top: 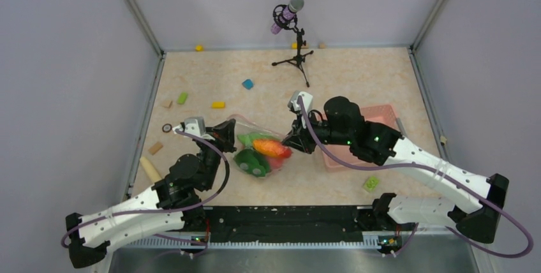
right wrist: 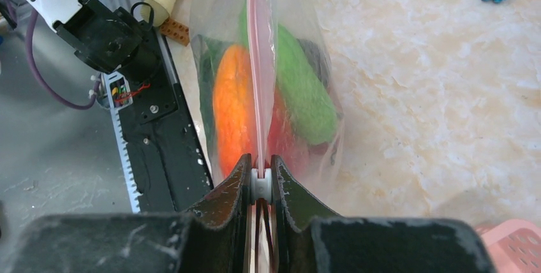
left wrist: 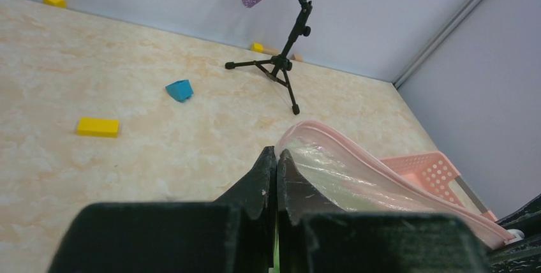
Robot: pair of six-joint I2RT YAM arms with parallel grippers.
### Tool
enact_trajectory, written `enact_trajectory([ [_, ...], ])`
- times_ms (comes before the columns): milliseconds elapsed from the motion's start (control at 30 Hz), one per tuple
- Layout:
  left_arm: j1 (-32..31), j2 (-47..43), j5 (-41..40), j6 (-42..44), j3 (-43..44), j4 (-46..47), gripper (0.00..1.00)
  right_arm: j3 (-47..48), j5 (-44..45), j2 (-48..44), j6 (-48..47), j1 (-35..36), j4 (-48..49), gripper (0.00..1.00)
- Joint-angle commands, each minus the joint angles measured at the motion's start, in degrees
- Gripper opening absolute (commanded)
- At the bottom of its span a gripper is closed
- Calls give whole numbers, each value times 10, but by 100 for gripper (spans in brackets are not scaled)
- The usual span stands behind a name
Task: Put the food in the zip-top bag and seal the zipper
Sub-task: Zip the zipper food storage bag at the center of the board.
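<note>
The clear zip-top bag (top: 261,152) hangs stretched between my two grippers, just above the table. Inside it are a red-orange mango (top: 272,148) and green produce (top: 250,161). My left gripper (top: 228,131) is shut on the bag's left end, also seen in the left wrist view (left wrist: 277,158). My right gripper (top: 295,138) is shut on the white slider (right wrist: 261,184) of the pink zipper (right wrist: 260,62) at the bag's right end. In the right wrist view the mango (right wrist: 233,107) and green food (right wrist: 300,88) show through the plastic.
A pink basket (top: 383,117) sits behind my right arm. A microphone on a tripod (top: 293,30) stands at the back. Small blocks lie scattered: blue (top: 247,84), yellow (top: 218,104), green (top: 182,97). A cream cone (top: 150,169) lies at the left.
</note>
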Motion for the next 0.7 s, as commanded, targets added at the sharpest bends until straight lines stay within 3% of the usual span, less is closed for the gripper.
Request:
enact_trajectory([
  [0, 19, -9, -143, 28, 31, 10, 0, 32, 21, -49, 14, -1, -69, 5],
  [667, 21, 26, -208, 26, 50, -11, 0, 44, 112, -84, 35, -1, -126, 6],
])
